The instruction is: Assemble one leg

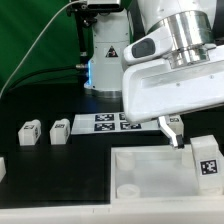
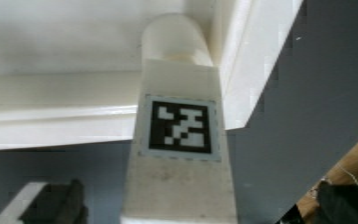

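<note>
One leg (image 1: 207, 160), a small white block with a black-and-white tag, stands upright at the corner of the large white panel (image 1: 150, 168) nearest the exterior view's right. My gripper (image 1: 174, 130) hangs open around the top of it. In the wrist view the same leg (image 2: 179, 130) runs between my two dark fingers (image 2: 51, 205), with a gap on each side and nothing gripped. The panel (image 2: 69, 60) lies behind it. Two more legs (image 1: 29, 132) (image 1: 60, 131) rest on the black table at the exterior view's left.
The marker board (image 1: 105, 121) lies flat on the table behind the panel. A white part (image 1: 2, 168) shows at the exterior view's left edge. The arm's white base (image 1: 108, 55) stands at the back, with a cable running up to the left.
</note>
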Controlling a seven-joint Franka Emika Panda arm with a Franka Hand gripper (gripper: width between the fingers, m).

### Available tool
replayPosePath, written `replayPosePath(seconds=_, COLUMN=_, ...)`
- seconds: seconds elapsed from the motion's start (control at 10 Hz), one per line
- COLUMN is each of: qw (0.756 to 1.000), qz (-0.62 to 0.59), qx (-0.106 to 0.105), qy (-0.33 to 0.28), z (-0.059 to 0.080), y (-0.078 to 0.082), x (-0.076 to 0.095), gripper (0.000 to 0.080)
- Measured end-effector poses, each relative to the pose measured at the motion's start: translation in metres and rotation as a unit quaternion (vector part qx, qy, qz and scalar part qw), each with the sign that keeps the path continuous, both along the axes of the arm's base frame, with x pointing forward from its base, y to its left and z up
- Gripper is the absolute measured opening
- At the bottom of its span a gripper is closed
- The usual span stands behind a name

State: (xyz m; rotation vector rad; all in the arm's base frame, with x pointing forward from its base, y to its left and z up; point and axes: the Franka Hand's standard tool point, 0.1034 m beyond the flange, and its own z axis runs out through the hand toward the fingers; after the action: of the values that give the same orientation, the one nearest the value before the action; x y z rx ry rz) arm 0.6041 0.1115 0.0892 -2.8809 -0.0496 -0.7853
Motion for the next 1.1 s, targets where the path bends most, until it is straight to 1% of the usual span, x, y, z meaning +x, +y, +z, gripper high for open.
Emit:
replayPosePath(seconds=0.1, qw=0.999, qz=-0.006, qx=0.005, qy=0.047, z=0.003, y=0.003, x=0.005, gripper=0.0648)
replayPosePath(seconds=0.2, qw=0.999, qz=-0.011, qx=0.006, qy=0.044, z=0.012, y=0.004, x=0.019, gripper=0.0648)
replayPosePath(seconds=0.3, qw=0.997, qz=-0.008, qx=0.001, qy=0.078, z=0.005, y=-0.001, x=0.020, gripper=0.0648)
replayPosePath(seconds=1.1, qw=0.997, qz=-0.008, qx=0.001, qy=0.078, z=0.005, y=-0.001, x=0.020, gripper=0.0648)
